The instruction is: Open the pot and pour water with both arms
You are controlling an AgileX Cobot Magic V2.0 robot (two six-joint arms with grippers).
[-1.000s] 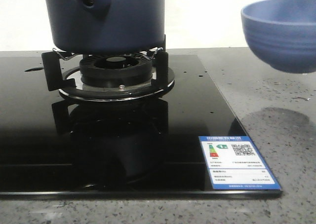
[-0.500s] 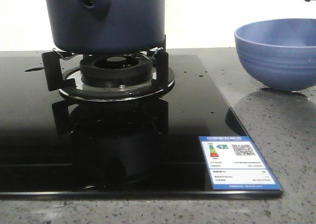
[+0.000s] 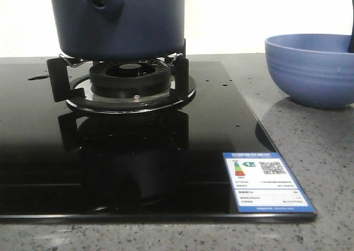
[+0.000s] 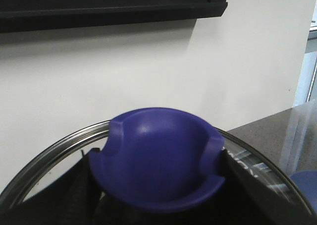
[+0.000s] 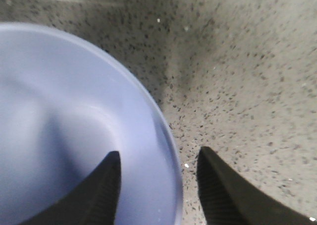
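Front view's pretty sharp, but the white wall [image 3: 232, 19] behind is blown out. The glossy black cooktop [image 3: 110, 162] mirrors the burner [image 3: 130, 77] like glass. My right wrist view is soft, the bowl [image 5: 74, 136] rim smeared, dim shadow on the counter [image 5: 247, 61]. Left wrist view's evenly lit, slightly blurry up close.

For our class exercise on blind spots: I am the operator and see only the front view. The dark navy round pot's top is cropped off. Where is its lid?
Observer: The left gripper grips the metal-rimmed glass lid by its blue-violet knob.
Operator: And the right gripper?
Observer: The right gripper is open. Its fingers straddle the rim of the light-blue ribbed bowl, one inside and one outside.
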